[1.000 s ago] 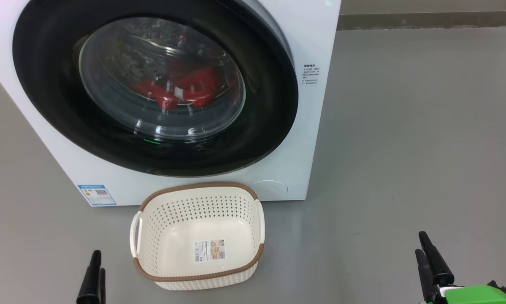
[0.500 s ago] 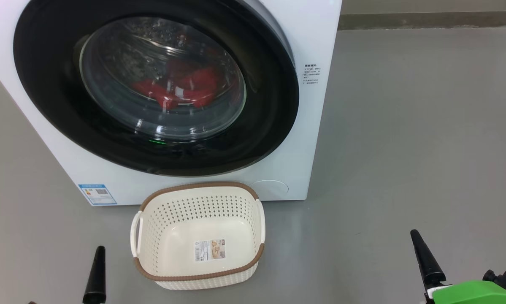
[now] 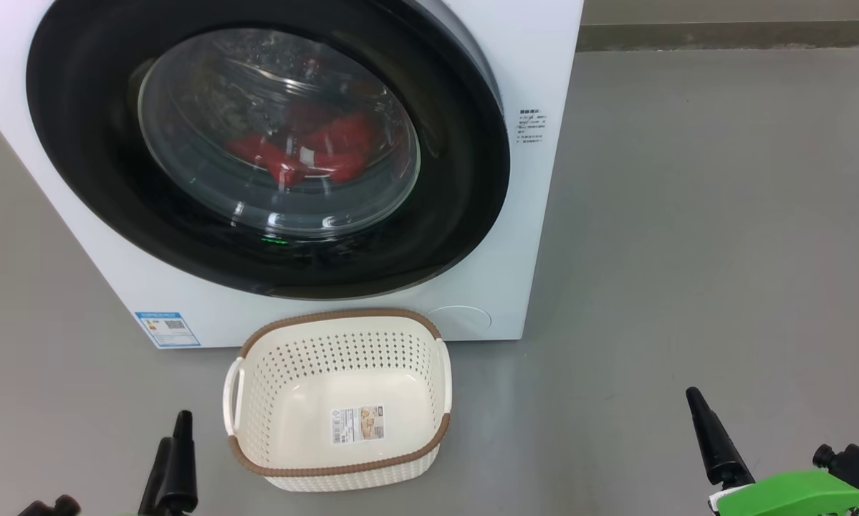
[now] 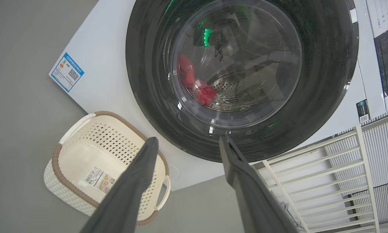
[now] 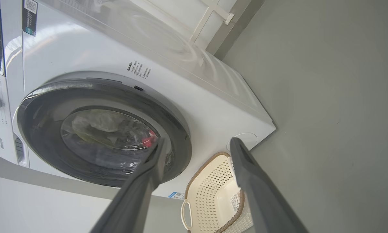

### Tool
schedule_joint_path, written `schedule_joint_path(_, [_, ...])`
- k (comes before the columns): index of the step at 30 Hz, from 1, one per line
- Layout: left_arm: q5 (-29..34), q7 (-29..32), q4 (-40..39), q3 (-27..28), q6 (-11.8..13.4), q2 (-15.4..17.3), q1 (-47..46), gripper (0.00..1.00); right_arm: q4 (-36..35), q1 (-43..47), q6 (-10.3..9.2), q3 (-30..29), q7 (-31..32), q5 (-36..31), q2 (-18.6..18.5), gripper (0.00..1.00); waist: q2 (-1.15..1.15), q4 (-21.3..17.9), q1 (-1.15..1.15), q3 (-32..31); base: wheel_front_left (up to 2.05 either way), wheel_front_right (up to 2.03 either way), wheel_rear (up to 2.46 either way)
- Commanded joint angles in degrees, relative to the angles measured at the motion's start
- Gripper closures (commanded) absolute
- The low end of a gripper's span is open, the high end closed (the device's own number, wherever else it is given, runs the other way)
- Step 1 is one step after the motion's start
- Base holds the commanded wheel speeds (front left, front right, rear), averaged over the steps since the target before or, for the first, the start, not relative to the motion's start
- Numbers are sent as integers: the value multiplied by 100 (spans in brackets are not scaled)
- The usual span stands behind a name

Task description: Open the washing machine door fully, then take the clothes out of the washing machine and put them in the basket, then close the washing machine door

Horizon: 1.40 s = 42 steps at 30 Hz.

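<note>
The washing machine door sits shut against the front of the washing machine. Through its glass you see the clothes, a red heap low in the drum. A blue label is stuck at the machine's lower corner on your left.

The basket stands on the floor just in front of the machine, below the door, with a paper label on its bottom.

Your left pincer is released, its two dark fingers spread wide and grasping nothing. In the head view it is low on the left, near the basket's left handle but apart from it.

Your right pincer is released too, fingers wide and empty. It is over the floor, well off to the basket's right, and its wrist view looks across at the door and the basket.
</note>
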Motion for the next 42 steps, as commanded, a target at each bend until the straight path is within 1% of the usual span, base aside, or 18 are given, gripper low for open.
schedule_joint_path(1, [180, -56, -190, 60, -10, 111, -70, 0, -182, -178, -2, 71, -55, -167, -104, 0, 0, 1, -1, 0, 0, 0, 0])
schedule_joint_path(26, [2160, -496, -517, -132, -15, 150, 60, 0, -341, -162, -3, 417, -490, -1822, -355, 0, 0, 27, -1, -17, 0, 0, 0])
schedule_joint_path(42, [3295, -768, -679, -217, -18, 174, 119, 0, -504, -101, -4, 484, -758, -2823, -456, 0, 0, 24, -1, -24, 0, 0, 0])
